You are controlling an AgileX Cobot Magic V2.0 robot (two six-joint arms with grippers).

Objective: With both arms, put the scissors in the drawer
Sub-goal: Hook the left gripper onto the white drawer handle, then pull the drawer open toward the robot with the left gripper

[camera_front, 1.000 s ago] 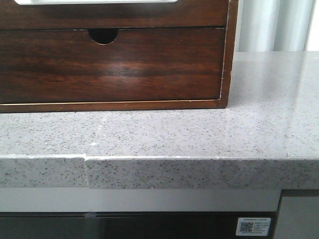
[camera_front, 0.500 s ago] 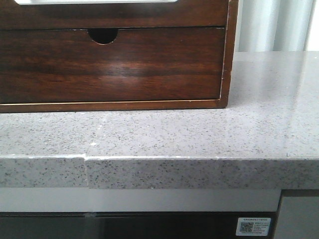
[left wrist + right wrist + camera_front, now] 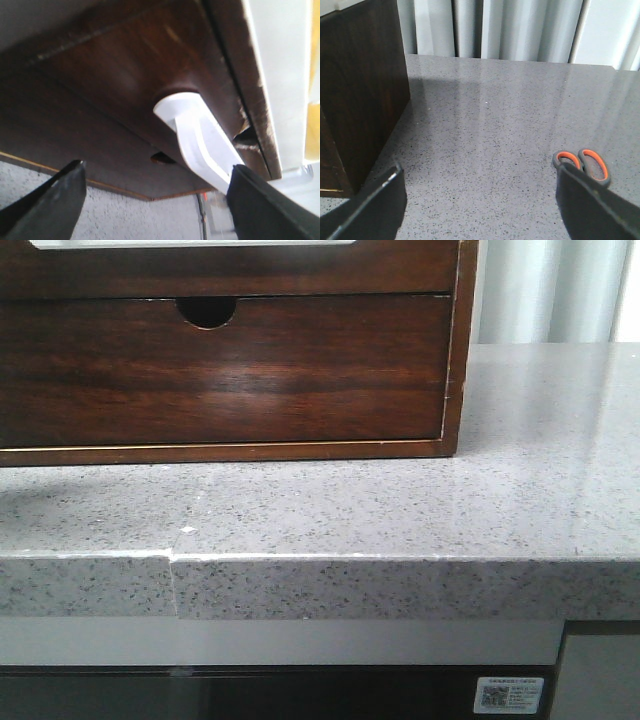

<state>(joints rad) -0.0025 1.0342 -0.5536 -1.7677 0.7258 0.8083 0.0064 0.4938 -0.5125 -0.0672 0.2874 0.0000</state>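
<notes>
The drawer [image 3: 230,370] is shut in its wooden box, with the half-round notch [image 3: 207,311] in its top edge. In the left wrist view, my left gripper [image 3: 159,168] is open and empty, close in front of the drawer [image 3: 75,130] and its notch [image 3: 162,158]. The scissors [image 3: 582,162], with grey and orange handles, lie flat on the counter. They are partly hidden behind one finger [image 3: 590,207] of my open, empty right gripper [image 3: 479,170]. Neither gripper nor the scissors show in the front view.
The wooden box frame [image 3: 455,350] stands on a grey speckled counter [image 3: 400,510] with a front edge [image 3: 350,585]. Its side [image 3: 360,90] is near my right gripper. A white curved piece [image 3: 200,135] of unclear kind lies by one left finger. Curtains [image 3: 510,30] hang behind.
The drawer and counter look the same. A faint shadow has spread over the counter at the far left, below the box.
</notes>
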